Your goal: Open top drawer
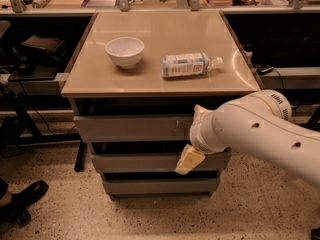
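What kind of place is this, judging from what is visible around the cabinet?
Probably a laboratory or workshop, not a home. Cluttered workbenches surround a grey drawer cabinet, the floor is hard and speckled, and the robot's gripper is at the drawer fronts, level with the top and middle drawers.

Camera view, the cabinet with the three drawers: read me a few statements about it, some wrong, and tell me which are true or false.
1. The bowl sits left of the bottle on the cabinet top. True.
2. The bottle stands upright. False: it lies on its side.
3. The gripper hangs over the bowl. False: it is low in front of the cabinet, towards the right, level with the top and middle drawers.
4. A dark shoe shows on the floor at lower left. True.
5. The bowl lies inside the top drawer. False: it stands on the cabinet top.
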Motion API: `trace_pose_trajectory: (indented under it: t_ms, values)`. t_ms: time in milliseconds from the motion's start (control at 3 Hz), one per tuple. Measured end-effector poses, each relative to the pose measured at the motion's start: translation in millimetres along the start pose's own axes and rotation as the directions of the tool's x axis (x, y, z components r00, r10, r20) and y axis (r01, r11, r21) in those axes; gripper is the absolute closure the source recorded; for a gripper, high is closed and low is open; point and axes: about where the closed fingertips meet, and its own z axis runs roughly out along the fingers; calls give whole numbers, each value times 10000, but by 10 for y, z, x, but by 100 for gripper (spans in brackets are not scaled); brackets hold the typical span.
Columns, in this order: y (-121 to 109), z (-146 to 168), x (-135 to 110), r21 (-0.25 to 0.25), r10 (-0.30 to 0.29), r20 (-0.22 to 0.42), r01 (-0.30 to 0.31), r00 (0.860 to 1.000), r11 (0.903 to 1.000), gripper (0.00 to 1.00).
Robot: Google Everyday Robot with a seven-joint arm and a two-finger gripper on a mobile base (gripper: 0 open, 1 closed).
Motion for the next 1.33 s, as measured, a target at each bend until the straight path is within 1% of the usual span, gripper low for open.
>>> trace_pose_trajectory:
  t_ms: [333, 667, 1000, 1333]
  values:
    - [33, 246, 10, 664, -618, -415, 645, 9972, 9957, 0]
    - [77, 375, -156, 677, -1090, -501, 1123, 9928, 9914, 0]
    - [252, 444, -77, 403, -1641, -1412, 1713, 9763, 9844, 0]
    - [650, 881, 248, -749, -2824, -3342, 2733, 8992, 9590, 0]
